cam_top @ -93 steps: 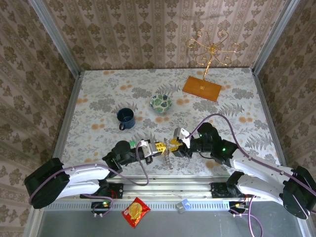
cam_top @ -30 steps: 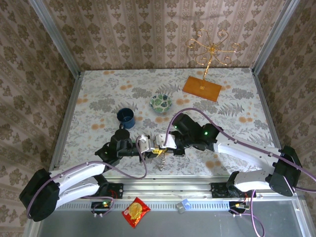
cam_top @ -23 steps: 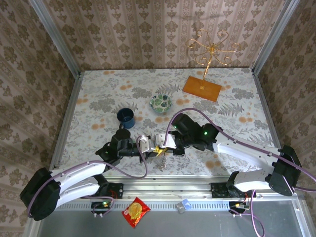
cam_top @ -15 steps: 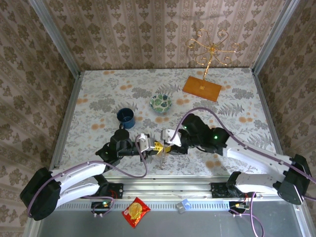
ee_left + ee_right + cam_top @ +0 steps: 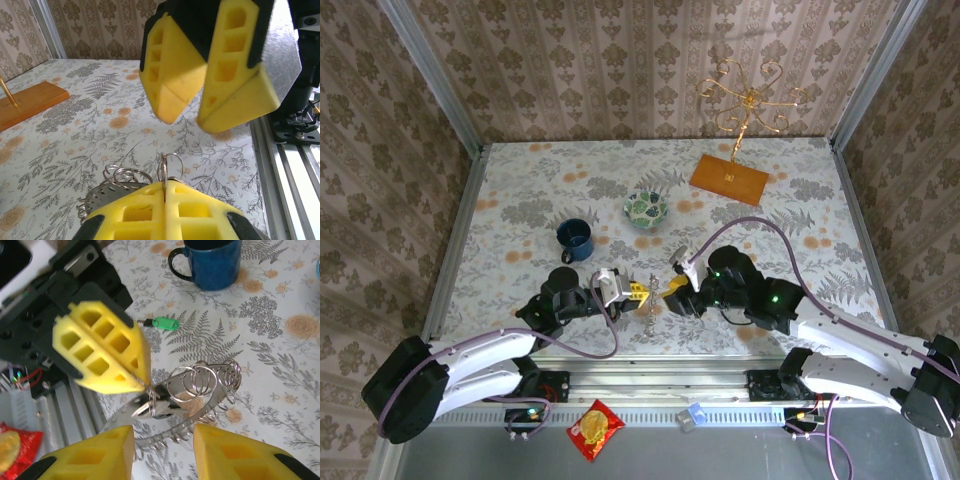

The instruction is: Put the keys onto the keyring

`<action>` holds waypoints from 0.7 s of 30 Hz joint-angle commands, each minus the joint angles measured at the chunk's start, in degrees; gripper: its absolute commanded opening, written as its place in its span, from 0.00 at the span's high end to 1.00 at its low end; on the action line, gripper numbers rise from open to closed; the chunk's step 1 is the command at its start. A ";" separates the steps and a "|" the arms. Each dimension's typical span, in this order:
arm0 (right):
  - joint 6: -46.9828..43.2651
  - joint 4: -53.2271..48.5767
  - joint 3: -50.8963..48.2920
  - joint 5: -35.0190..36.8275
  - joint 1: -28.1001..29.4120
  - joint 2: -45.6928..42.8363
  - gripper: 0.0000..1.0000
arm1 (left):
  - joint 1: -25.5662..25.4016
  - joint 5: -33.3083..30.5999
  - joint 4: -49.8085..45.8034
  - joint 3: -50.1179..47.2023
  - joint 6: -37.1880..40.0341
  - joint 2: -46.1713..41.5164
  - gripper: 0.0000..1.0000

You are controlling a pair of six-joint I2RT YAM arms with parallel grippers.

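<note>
So far, little of the task seems to be done. The green-headed key (image 5: 162,323) is seen lying flat on the desk (image 5: 280,365), at about 7 o'clock from the blue mug (image 5: 212,260) and well apart from the keyring (image 5: 200,410), so it is judged not yet threaded. Whether any key already hangs on the ring cannot be told: some metal is bunched at the pinch point, too tangled to be read.

The keyring is held off the desk between the two arms, at roughly 5 o'clock from the mug in the top view. It is clamped by the left gripper (image 5: 165,192), whose jaws are pressed together on one thin wire loop standing up at the ring's edge. The right gripper (image 5: 185,112) is set opposite, at 12 o'clock in the left wrist view, with its jaws partly apart and nothing between them.

The keyring is shown as a broad, flat grey band, tilted, with a row of small wire loops (image 5: 210,377) standing along its rim. Fetching the green-headed key and working it onto a loop is judged to remain.
</note>
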 commanded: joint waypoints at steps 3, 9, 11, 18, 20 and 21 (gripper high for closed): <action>9.61 3.78 0.31 -1.84 0.02 2.88 0.66 | -0.58 -1.11 4.05 -0.53 -1.53 -0.05 1.00; 10.10 5.31 0.88 -2.56 -0.02 5.57 0.70 | -0.72 -1.59 4.60 -0.90 -1.73 0.01 1.00; 10.31 5.96 0.88 -3.09 0.04 5.99 0.71 | -0.81 -1.68 4.67 -0.84 -1.81 0.19 1.00; 10.43 7.25 0.76 -3.83 0.04 6.72 0.80 | -0.87 -1.89 5.22 -0.81 -1.99 0.53 1.00; 10.24 6.87 0.77 -3.78 0.00 6.81 0.85 | -0.90 -1.96 5.31 -0.84 -1.98 0.54 1.00; 10.16 6.54 0.76 -3.80 0.02 6.76 0.87 | -0.89 -2.08 5.38 -0.84 -2.00 0.57 1.00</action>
